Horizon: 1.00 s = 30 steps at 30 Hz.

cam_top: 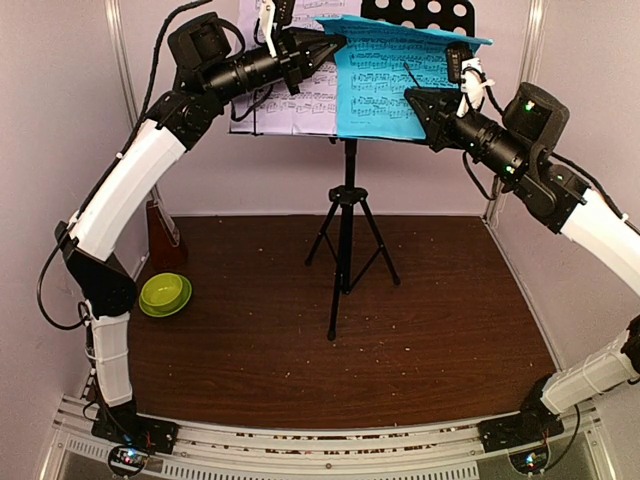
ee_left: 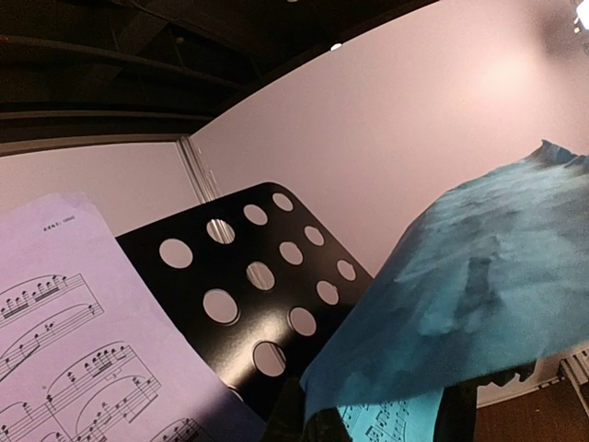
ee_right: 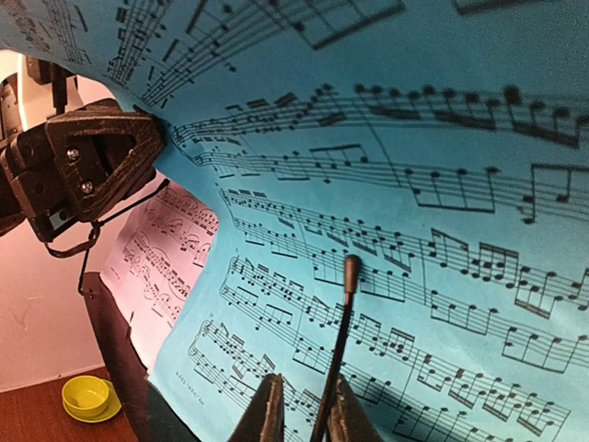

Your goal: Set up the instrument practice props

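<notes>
Left gripper (cam_top: 333, 43) clenches a top corner of the cyan sheet (cam_top: 385, 85), likely holding it upright on the stand (cam_top: 347, 190); right gripper (cam_top: 411, 96) before the stand, grip unclear.

The left arm (cam_top: 125, 190) and right arm (cam_top: 603, 232) have smooth white shells on their long links, with rounded black joint housings between them. Black cables loop out toward nine and three o'clock in the overhead view. Black base plates (cam_top: 135, 432) lie at seven and five o'clock. A small green light (cam_top: 530, 103) glows on the right arm's upper housing. The left gripper (cam_top: 336, 42) has a black triangular finger plate (ee_right: 97, 157) with two silvery screws. The right gripper (cam_top: 412, 95) is matte black.
</notes>
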Each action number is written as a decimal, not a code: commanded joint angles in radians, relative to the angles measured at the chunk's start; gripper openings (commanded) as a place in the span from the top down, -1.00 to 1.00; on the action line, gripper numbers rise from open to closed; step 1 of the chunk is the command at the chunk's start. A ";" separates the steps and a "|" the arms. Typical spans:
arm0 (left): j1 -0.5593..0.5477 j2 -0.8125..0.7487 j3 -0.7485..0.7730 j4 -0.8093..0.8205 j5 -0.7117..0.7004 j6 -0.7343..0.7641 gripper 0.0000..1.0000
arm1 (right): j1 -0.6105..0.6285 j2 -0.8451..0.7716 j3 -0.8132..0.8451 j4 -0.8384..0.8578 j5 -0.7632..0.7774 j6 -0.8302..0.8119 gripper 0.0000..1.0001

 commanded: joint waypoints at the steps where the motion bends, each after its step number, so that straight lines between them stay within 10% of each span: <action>1: 0.010 0.016 0.019 0.026 -0.002 -0.010 0.87 | 0.011 -0.013 -0.012 0.042 -0.029 -0.004 0.57; 17: 0.010 -0.011 0.019 0.069 -0.049 -0.044 0.22 | 0.011 -0.050 -0.040 0.056 -0.008 0.004 -0.09; 24: 0.009 -0.058 -0.019 0.081 -0.072 -0.058 -0.51 | 0.011 -0.079 -0.035 0.063 0.024 0.013 -0.56; 30: 0.007 -0.090 -0.050 0.088 -0.090 -0.059 -0.77 | 0.017 -0.061 0.028 0.046 -0.007 0.032 -0.53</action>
